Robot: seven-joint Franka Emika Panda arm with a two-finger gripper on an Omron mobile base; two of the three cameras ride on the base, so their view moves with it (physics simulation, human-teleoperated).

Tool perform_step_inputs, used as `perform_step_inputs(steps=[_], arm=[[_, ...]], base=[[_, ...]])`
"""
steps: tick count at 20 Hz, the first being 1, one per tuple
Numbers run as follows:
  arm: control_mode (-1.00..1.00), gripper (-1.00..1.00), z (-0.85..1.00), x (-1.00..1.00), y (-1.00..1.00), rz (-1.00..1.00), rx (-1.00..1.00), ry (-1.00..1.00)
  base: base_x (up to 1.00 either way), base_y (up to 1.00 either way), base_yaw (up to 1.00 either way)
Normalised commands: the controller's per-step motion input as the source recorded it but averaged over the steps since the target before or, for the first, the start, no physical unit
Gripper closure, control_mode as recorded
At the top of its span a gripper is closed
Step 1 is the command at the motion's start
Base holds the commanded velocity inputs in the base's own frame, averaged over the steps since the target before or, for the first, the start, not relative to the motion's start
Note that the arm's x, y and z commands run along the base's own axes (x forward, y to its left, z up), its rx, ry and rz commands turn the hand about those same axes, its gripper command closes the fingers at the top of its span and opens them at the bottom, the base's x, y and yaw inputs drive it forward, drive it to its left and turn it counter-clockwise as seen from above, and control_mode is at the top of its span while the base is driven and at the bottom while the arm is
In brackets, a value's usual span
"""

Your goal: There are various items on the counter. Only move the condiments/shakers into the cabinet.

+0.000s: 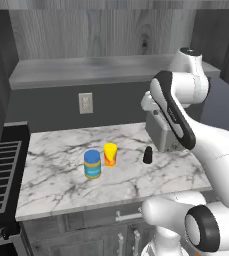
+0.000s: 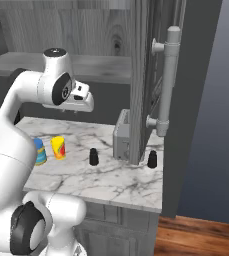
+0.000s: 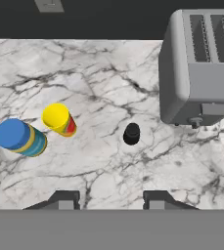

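So the gripper (image 3: 111, 202) hovers high over the marble counter (image 3: 108, 78) with jaws apart and empty; nothing's in the cabinet (image 1: 111, 70) yet; nearest black shaker (image 3: 131, 133) stands mid-counter, left of the toaster (image 3: 201, 63); I'd drop straight onto it.

The white arm rises from its base, bends at a dark-jointed elbow and folds forward so that the wrist sits high, with the hand turned to face straight down. The gripper (image 3: 111, 200) hangs well above the surface below it, its two dark fingertips (image 3: 64, 199) showing as short stubs with a gap between them and nothing in that gap. The jaws stand wide apart, gripping nothing. In the right base view the hand (image 2: 81, 100) juts out sideways from the rounded wrist joint, level with the upper link, and touches nothing beneath or beside it.
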Motion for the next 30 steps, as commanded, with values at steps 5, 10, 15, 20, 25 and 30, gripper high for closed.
perform_step_inputs(steps=[5,10,15,20,25,30], arm=[[-1.0,-1.0,-0.01,-0.16,0.02,0.0,0.0,-0.01],[-1.0,-1.0,-0.27,-0.6,0.64,-0.02,-0.18,0.0],[-1.0,-1.0,-0.57,-0.59,1.0,-0.18,-0.44,-0.03],[-1.0,-1.0,-0.58,-0.46,1.0,-0.32,-0.32,-0.07],[-1.0,-1.0,-0.39,-0.28,1.0,-0.42,-0.1,-0.17],[-1.0,-1.0,-0.18,0.01,1.0,-0.45,-0.09,-0.21]], base=[[0.0,0.0,0.0],[0.0,0.0,0.0],[0.0,0.0,0.0],[0.0,0.0,0.0],[0.0,0.0,0.0],[0.0,0.0,0.0]])
